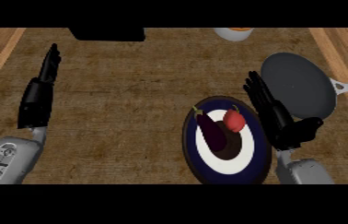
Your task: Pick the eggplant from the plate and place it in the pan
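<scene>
Fingers [262, 96] of right hand [282, 121] next to plate [255, 126] rim on tomato's side.

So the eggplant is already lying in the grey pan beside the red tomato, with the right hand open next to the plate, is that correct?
Not quite: in the head view the eggplant is still lying on the plate, not in the grey pan, which holds nothing. The rest stands: it lies beside the red tomato, and the right hand is open next to the plate.
</scene>
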You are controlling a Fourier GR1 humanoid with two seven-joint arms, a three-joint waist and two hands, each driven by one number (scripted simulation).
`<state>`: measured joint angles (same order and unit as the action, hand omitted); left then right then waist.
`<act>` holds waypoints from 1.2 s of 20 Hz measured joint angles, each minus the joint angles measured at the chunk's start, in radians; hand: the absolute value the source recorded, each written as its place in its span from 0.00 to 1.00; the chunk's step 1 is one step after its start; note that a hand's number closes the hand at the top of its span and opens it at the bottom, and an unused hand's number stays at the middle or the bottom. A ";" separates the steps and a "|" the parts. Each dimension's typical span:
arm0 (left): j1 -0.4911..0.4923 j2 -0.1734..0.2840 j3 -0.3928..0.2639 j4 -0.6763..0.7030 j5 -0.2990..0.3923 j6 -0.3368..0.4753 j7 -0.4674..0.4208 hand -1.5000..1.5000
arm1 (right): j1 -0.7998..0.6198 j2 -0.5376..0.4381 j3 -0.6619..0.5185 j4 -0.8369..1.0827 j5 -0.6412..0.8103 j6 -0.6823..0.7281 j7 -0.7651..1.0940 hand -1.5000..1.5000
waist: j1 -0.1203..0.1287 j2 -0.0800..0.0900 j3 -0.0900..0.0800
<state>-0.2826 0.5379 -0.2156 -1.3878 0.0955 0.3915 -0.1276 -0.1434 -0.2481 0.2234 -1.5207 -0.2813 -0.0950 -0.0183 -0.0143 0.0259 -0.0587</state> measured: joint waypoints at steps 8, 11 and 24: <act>0.002 -0.065 -0.093 -0.003 0.061 -0.133 0.079 0.50 | -0.225 -0.189 0.076 0.206 0.213 0.066 0.144 1.00 | 0.058 -0.009 0.038; 0.002 -0.082 -0.118 -0.017 0.094 -0.179 0.131 0.50 | -0.246 -0.192 0.136 0.294 0.379 -0.032 0.122 0.00 | 0.061 -0.011 0.049; 0.055 -0.083 -0.099 -0.129 0.115 -0.235 0.264 0.50 | -0.391 -0.160 0.268 0.436 0.614 0.074 0.264 0.00 | 0.029 -0.028 0.057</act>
<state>-0.2273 0.4545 -0.3145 -1.5166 0.2105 0.1567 0.1362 -0.5348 -0.4081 0.4912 -1.0846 0.3325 -0.0210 0.2453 0.0144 -0.0023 -0.0019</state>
